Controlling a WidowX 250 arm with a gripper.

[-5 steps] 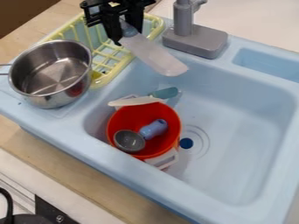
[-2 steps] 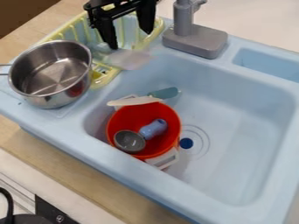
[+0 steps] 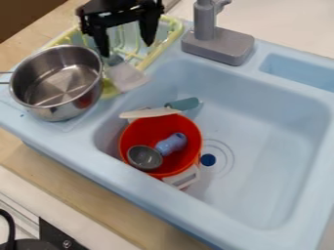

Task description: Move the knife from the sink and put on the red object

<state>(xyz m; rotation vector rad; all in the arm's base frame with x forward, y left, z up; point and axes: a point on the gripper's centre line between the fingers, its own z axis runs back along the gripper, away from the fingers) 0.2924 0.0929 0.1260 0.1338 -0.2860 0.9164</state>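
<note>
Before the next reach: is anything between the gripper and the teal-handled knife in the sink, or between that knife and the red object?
A pale blade and the yellow rack's edge lie below the gripper, toward the knife; it should probably clear them. Nothing visible separates the knife from the red object; they overlap in view.

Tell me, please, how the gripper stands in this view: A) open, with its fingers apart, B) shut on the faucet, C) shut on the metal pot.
A: the gripper hangs at the yellow rack, with a gap between its fingertips.
</note>
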